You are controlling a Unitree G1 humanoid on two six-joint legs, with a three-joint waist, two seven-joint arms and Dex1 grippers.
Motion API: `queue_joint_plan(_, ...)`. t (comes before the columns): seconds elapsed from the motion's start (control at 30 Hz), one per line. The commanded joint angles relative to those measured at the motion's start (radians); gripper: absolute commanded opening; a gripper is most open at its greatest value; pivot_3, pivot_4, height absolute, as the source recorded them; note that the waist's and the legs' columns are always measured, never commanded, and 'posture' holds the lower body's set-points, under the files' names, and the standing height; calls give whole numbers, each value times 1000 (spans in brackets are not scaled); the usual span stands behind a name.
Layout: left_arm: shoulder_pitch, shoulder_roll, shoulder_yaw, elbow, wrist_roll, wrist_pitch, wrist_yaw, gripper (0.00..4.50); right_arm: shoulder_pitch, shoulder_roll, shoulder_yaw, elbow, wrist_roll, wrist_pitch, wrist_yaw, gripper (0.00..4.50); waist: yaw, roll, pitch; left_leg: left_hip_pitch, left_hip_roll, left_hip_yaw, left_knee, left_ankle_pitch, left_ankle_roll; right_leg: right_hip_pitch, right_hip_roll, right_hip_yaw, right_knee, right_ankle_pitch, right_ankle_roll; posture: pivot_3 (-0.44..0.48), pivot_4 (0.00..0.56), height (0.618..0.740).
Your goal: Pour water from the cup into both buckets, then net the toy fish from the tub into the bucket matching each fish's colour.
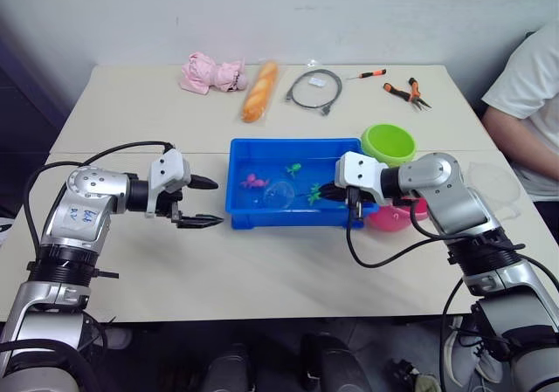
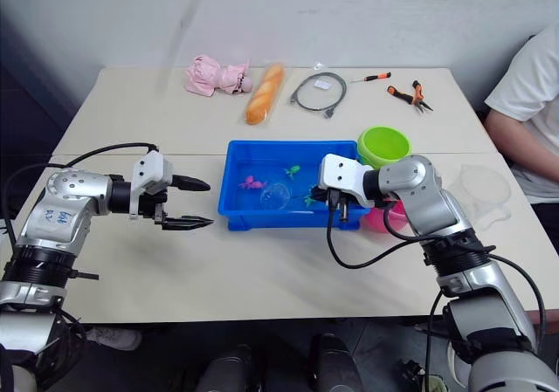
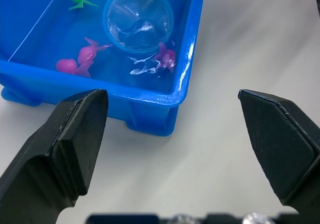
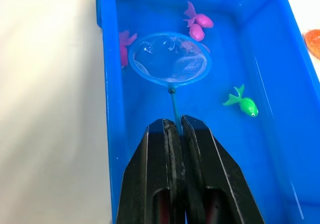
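While its two black fingers stood wide apart and empty, the left gripper (image 1: pixel 199 202) hovered just beside the shallow bright blue plastic tub (image 1: pixel 240 213), apparently keeping clear. Within the tub, the light blue round-hooped net (image 4: pixel 170 58) lay among tiny magenta-pink plastic fish (image 4: pixel 198 25), positioned for scooping. The right gripper (image 4: pixel 175 129) pinched its thin handle, with the lime green (image 1: pixel 388 141) and pink (image 1: pixel 397 215) plastic buckets just beyond the tub.

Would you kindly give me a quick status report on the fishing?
Right pincer shut on net, hoop in tub among fish. Left pincer open, beside tub. Nothing blocking.
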Motion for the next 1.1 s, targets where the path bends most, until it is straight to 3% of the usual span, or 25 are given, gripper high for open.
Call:
queue_joint_plan(0.03, 1, 6, 36, -36, -13, -10, 4, 4459, -19, -35, -26, -8, -22, -51, -11, 0, 0, 0, 0, 0, 0, 0, 0, 0, 0, 0, 0, 0, 0, 0, 0, 0, 150, 738)
queue_joint_plan(0.27, 6, 2, 43, -39, -9, -16, 6, 4459, 3, -28, 48, 0, -119, -195, -33, 0, 0, 0, 0, 0, 0, 0, 0, 0, 0, 0, 0, 0, 0, 0, 0, 0, 150, 738)
queue_joint_plan(0.6, -2, 2, 40, -37, -6, -11, 6, 4459, -53, 54, 126, 60, -204, -254, -34, 0, -1, 0, 0, 0, 0, 0, 0, 0, 0, 0, 0, 0, 0, 0, 0, 0, 150, 738)
queue_joint_plan(1.1, 9, 2, 44, -60, -11, 2, 18, 4459, -79, 91, 25, 29, -43, -35, 39, 0, 0, 0, 0, 0, 0, 0, 0, 0, 0, 0, 0, 0, 0, 0, 0, 0, 150, 738)
